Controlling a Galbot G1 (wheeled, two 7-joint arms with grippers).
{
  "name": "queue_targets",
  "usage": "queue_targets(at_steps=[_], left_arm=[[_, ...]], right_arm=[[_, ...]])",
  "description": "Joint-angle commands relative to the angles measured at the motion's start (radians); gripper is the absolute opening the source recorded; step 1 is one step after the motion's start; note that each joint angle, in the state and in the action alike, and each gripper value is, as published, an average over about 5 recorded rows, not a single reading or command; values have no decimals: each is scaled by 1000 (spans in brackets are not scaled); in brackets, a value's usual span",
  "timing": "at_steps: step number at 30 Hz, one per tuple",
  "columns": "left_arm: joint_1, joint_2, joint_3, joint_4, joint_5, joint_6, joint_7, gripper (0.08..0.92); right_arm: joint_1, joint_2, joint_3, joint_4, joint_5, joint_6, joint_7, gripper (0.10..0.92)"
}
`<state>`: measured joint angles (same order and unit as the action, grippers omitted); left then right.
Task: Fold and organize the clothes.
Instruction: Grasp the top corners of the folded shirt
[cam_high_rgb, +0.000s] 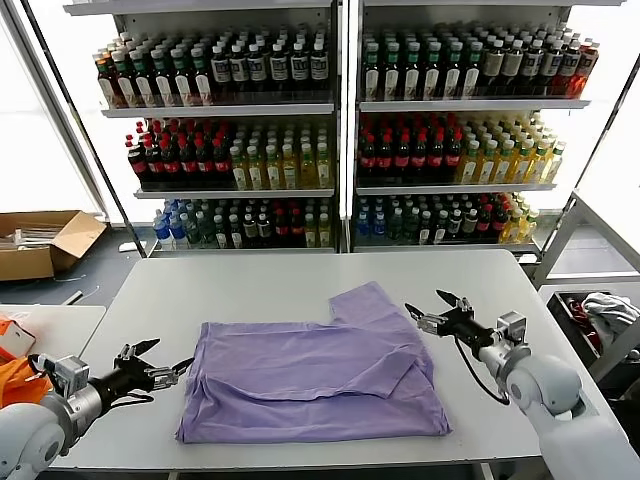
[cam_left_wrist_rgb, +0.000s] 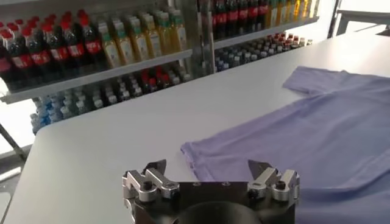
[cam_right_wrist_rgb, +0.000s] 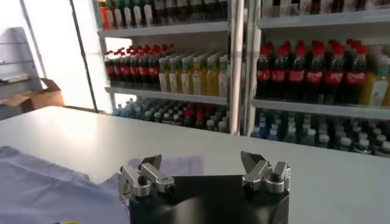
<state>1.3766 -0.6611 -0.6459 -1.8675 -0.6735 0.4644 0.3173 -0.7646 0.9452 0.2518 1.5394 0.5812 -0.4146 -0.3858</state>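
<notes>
lavender t-shirt (cam_high_rgb: 320, 375) on table (cam_high_rgb: 250, 285), partly folded, one sleeve sticking out; further folds, tidying left. left gripper (cam_high_rgb: 160, 362) and right gripper (cam_high_rgb: 428, 306) beside shirt, jaws wide apart, empty.

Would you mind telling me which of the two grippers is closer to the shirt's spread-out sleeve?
The right gripper, open beside the sleeve at the T-shirt's far right corner. The left gripper, also open, sits by the near-left folded edge, far from any sleeve.
</notes>
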Motion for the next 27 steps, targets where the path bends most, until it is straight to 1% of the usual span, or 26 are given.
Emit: queue_targets(at_steps=[1,5,11,19,27], left_arm=[[-324,55,218,208,-38,-23,67,823],[-411,21,304,267,-42,-16,69,823],[-475,-33,387,318,-51,-4,63,823],[-522,-104,452,374,-48,-4,48,823],[-520,-125,470,405,-41,-1,40,821]], right_arm=[[339,11,-193,-295,-13,-7,-157,823],[373,61,-232,-361,-28,-20,-148,823],[365,109,-259,-419,-64,-41,-120,823],[309,137,-258,-429,-77,-44,-100,823],[294,167,-257,-448,-72,-50,-82,823]])
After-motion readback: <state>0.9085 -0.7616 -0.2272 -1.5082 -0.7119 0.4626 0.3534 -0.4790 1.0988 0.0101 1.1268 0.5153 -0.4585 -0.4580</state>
